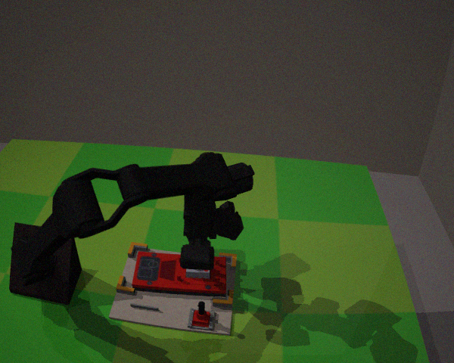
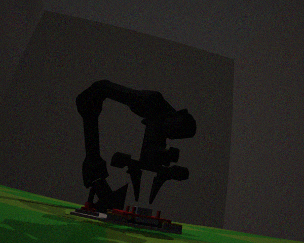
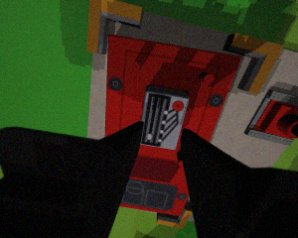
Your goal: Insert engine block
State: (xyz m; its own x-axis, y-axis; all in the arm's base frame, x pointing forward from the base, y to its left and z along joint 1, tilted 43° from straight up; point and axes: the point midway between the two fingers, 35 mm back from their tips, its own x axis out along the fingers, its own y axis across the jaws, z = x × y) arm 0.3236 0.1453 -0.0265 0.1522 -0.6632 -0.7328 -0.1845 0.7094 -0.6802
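The block (image 1: 197,274) (image 2: 144,211) (image 3: 164,119) is sitting in the red car (image 1: 219,275) (image 2: 119,211) (image 3: 124,64). The gripper (image 1: 197,258) (image 2: 143,202) (image 3: 162,130) is hanging just above it, jaws part open, holding nothing.

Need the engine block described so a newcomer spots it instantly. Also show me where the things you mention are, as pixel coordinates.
On the pale board, find the flat red car body (image 1: 196,286) (image 3: 131,116). The engine block (image 1: 197,274) (image 2: 144,210) (image 3: 173,129) stands up from it, below the claw (image 2: 143,202) (image 3: 162,130): silver-grey top, dark parallel bars, one red disc, unlike the plain red around it.

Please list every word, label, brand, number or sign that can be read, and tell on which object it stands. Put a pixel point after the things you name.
There are none: no letters or numbers can be read.
The engine block (image 1: 197,273) (image 2: 144,211) (image 3: 160,119) shows only stripes and a red dot.
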